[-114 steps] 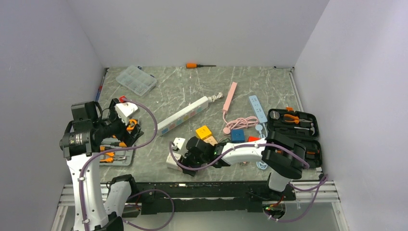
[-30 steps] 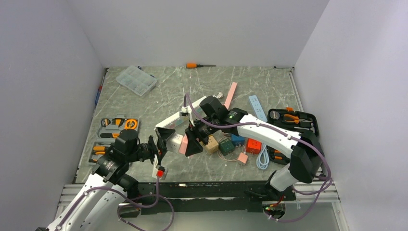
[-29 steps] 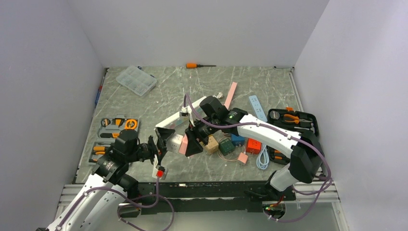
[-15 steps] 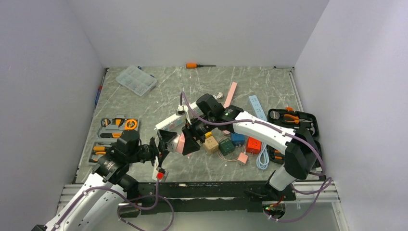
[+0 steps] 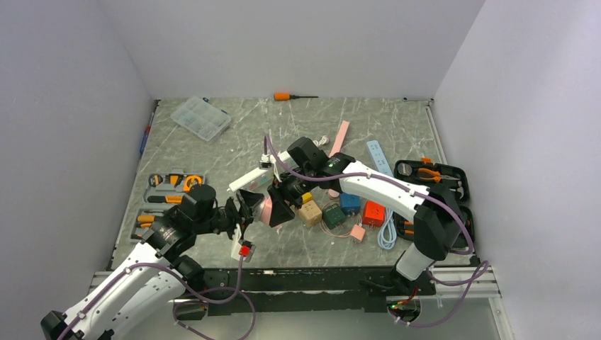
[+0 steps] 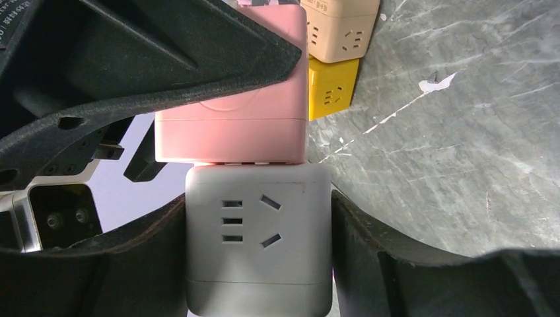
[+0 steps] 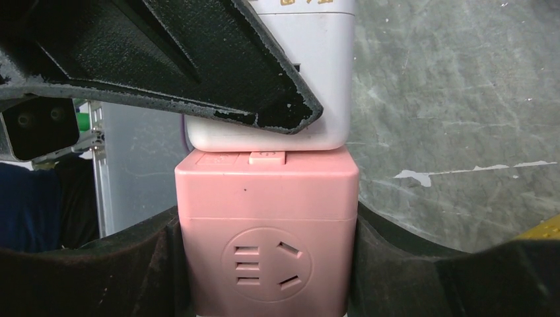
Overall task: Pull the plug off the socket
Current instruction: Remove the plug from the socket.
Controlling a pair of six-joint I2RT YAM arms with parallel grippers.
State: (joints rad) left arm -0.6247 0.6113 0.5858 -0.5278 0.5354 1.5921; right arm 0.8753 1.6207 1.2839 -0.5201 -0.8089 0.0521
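The left end effector point(image 6: 257, 264) pinches the white plastic cube socket point(image 6: 257, 224), the right end effector point(image 7: 267, 277) the pink plastic cube plug point(image 7: 267, 198) seated in it, above the grey marbled worktop point(image 6: 462, 132). Both seem light, rigid, slick-sided: squeeze flat faces, pull straight apart

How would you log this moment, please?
left end effector shut on white plastic cube socket | right end effector shut on pink plastic cube plug | pair joined

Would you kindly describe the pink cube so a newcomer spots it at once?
On the grey marble table, the two arms meet front centre. Two cubes touch there; the pink cube sits in the right gripper, unlike the white cube in the left gripper.
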